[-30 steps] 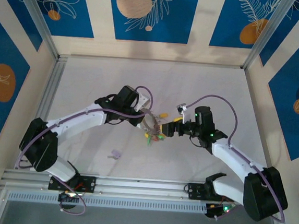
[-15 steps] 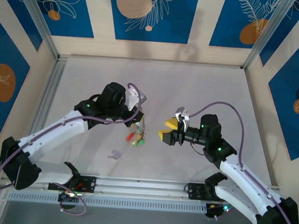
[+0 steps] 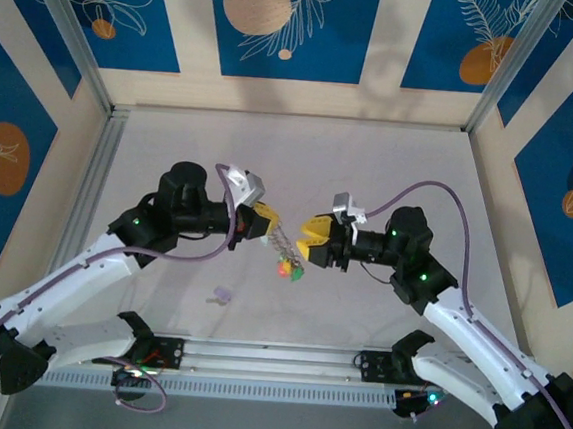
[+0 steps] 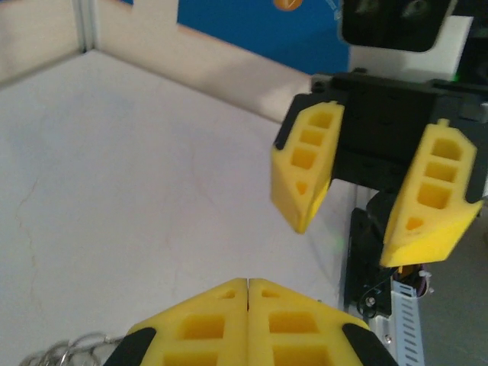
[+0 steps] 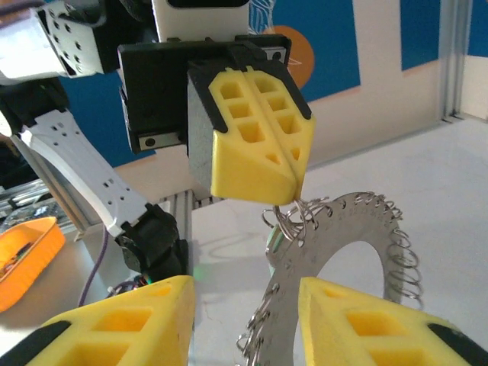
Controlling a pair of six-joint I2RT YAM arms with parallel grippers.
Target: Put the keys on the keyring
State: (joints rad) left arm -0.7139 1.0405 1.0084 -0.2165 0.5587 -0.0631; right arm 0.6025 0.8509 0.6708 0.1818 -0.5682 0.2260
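Right wrist view has the left gripper clenched on wire loops at the upper edge of the grey keyring, mid-frame. Top external view places the right gripper just right of it, jaws apart and grasping nothing. Coloured keys dangle below, and a lilac key lies on the table at lower left.

— Desk?
— Off-white desk, faintly scuffed, evenly lit.
— Walls?
— Beige walls on three sides, set with blue panels. Orange discs and white leaf outlines across them.
— Framing?
— Aluminium posts slanting up from both back corners. Slotted rail along the near edge, another down the left side.
— Shadows?
— Soft and blurred, low on the back wall, just above the desk's far edge.
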